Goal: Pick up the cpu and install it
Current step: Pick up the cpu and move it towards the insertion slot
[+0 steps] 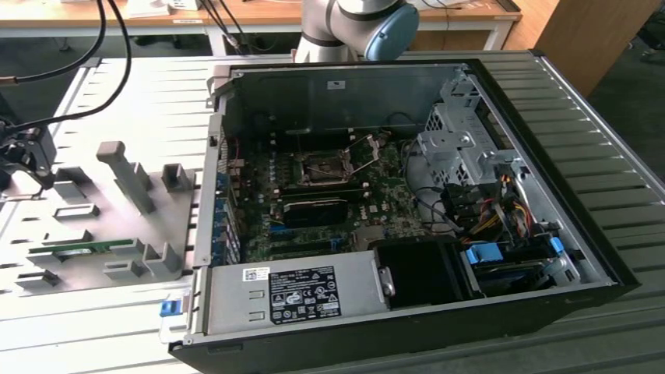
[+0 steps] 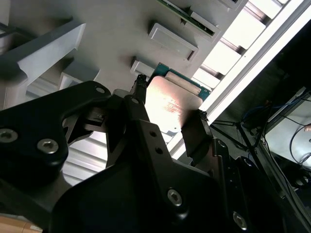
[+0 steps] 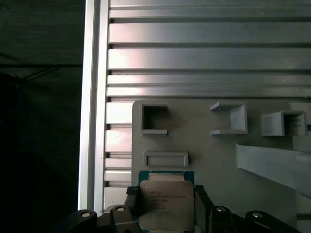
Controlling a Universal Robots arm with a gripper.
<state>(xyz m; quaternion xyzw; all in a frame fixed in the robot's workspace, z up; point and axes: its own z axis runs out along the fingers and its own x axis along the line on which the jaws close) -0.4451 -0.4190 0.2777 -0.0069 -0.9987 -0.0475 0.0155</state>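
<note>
— Where's the cpu (image 3: 165, 208)?
— Over the grey tray (image 3: 218, 160), near the tray's corner, just beside a shallow slot (image 3: 165, 159) (lifted, not resting).
— And the claw (image 3: 166, 194)?
— Straddling it, with a finger (image 3: 133, 199) against each opposite edge. It's clenched on the cpu, which lies flat and square between them.

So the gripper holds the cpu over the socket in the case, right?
Not quite. The gripper holds the cpu over the grey tray, not over the socket; the first wrist view shows it.
</note>
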